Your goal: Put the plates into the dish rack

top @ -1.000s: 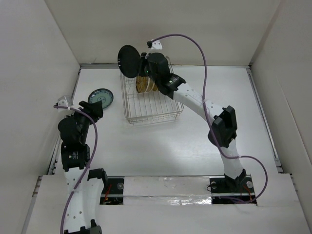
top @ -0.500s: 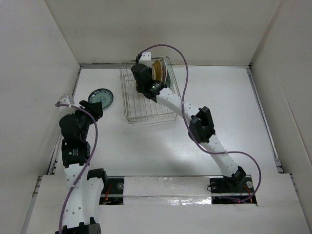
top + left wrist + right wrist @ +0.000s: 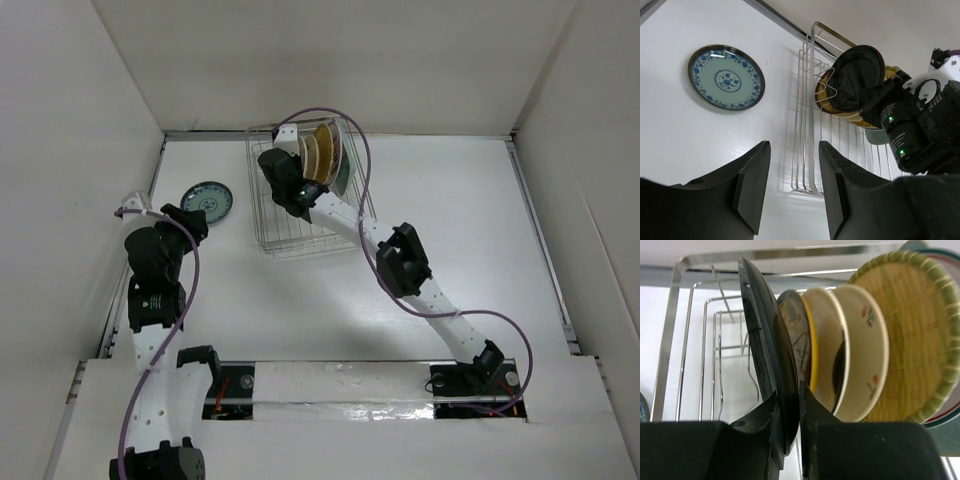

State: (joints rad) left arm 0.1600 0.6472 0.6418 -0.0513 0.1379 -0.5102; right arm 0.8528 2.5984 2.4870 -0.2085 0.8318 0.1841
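The silver wire dish rack point(image 3: 296, 228) stands at the back of the table. Several plates stand upright in its far end point(image 3: 326, 150). My right gripper point(image 3: 284, 166) is shut on the black plate point(image 3: 764, 340) and holds it on edge inside the rack point(image 3: 673, 315), just left of the dark-and-gold plate point(image 3: 796, 335). Beyond that stand the cream-gold point(image 3: 822, 335), white with red marks point(image 3: 866, 350) and woven yellow point(image 3: 912, 340) plates. The blue-patterned plate point(image 3: 208, 200) lies flat on the table left of the rack. My left gripper point(image 3: 190, 222) is open and empty just short of it.
White walls enclose the table on three sides. The near half of the rack point(image 3: 810, 125) holds only bare tines. The right arm reaches diagonally across the table's middle, with its purple cable looping above the rack.
My right gripper has swung the black plate from above the rack's far left corner down into the rack, beside the standing plates. The left arm has barely moved.
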